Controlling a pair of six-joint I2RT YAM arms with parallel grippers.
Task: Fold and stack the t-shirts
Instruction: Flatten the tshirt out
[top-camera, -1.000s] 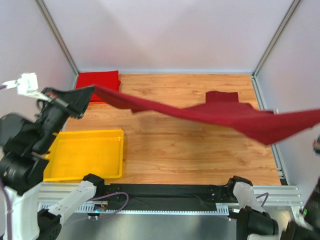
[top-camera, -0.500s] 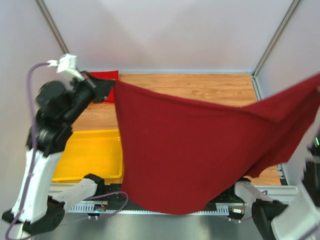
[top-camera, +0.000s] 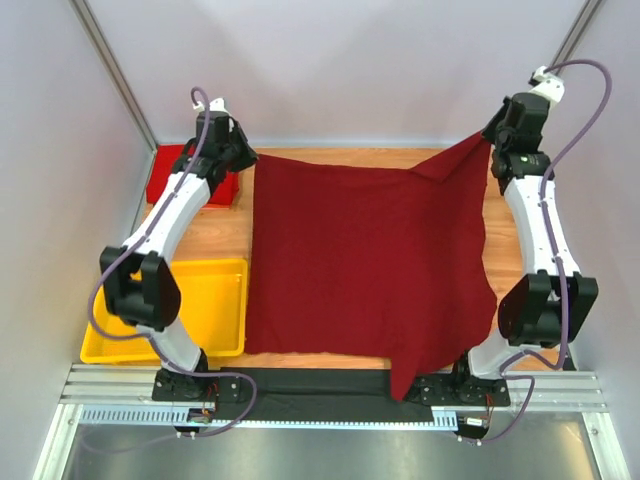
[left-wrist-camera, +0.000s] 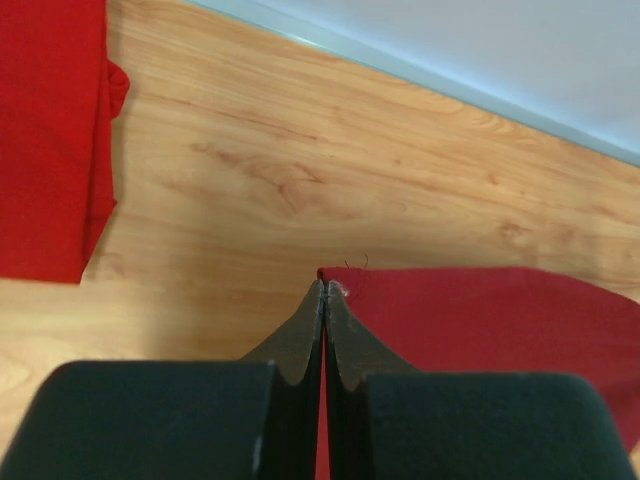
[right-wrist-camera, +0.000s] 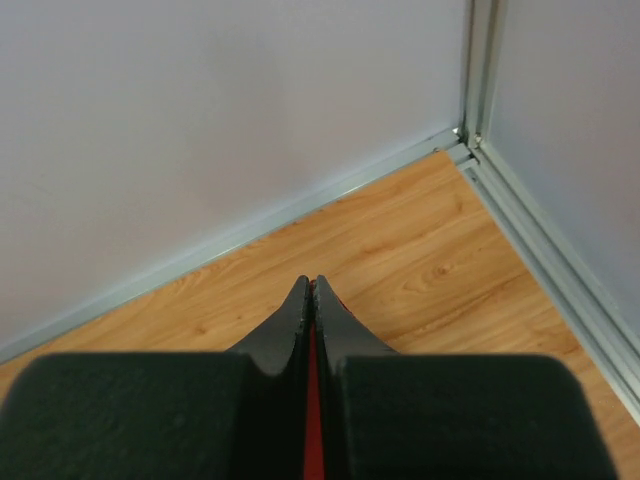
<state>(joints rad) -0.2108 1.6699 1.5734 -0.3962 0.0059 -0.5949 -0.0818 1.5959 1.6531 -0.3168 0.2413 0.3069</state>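
Now the dark maroon t-shirt (top-camera: 368, 260) is being swung forward over the wooden table (top-camera: 350, 157), held up by both pincers. A second ago it was stretched as a thin band in the air, and half a second ago it hung as a raised curtain between the arms. Nearest the arm bases, far behind both pincers, its near right corner is seen hanging over the table's near edge, so the spread is judged not quite square. Between that hem and the pincers the body of the shirt is spread mostly smooth, and the yellow tray (top-camera: 215, 300) is found just beside its left edge, behind the left pincer (top-camera: 243, 160). That pincer is pressed together on the shirt's far left corner, which is still held up off the wood at the fingertips. The right pincer (top-camera: 492, 140) is likewise clamped on a sliver of maroon cloth. That far right corner is held up off the table too, and a slack fold is shown just inboard of it. To the left of the left pincer, well apart from the maroon shirt, the brighter red t-shirt (top-camera: 165, 185) is seen lying already folded. The spreading step is judged almost finished. Both held corners would need to be lowered before release and folding.
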